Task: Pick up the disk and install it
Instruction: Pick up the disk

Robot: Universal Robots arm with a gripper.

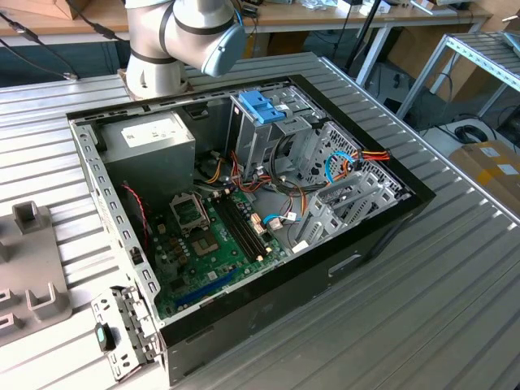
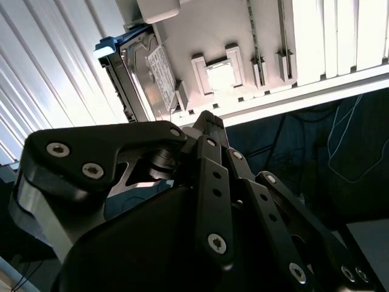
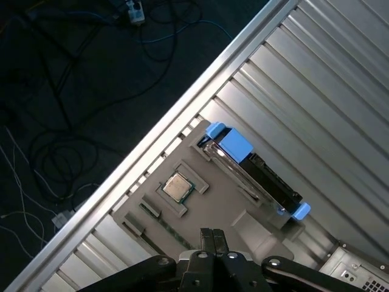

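Black claw point(image 3: 211, 233) fingers press tight together in both wrist views, and they hold nothing.

Past the claw tips lies a flat grey tray point(image 3: 226, 204) on the desk point(image 3: 316, 73). The disk point(image 3: 255, 173) stands up on its thin edge in a slot of that tray. It has light-blue plastic at both ends. The claw does not touch the disk. In the second wrist view the disk shows its silver side and a white label point(image 2: 159, 67). A small square chip point(image 3: 177, 187) sits in a pocket of the same tray, beside the disk.

The desk is made of silver metal with long ribs. The tray lies close to the edge of the desk. Past that edge is a dark floor point(image 3: 73, 91) with thin cables point(image 3: 55, 158) on it.

In the exterior view an open computer case point(image 1: 382, 219) lies on the desk. A green board point(image 1: 211, 252) sits in the near part of the case. Farther back are a grey box point(image 1: 150, 138) with a white sticker and a blue bracket point(image 1: 262, 106) on top of a metal cage. The arm point(image 1: 179, 32) stands behind the case.
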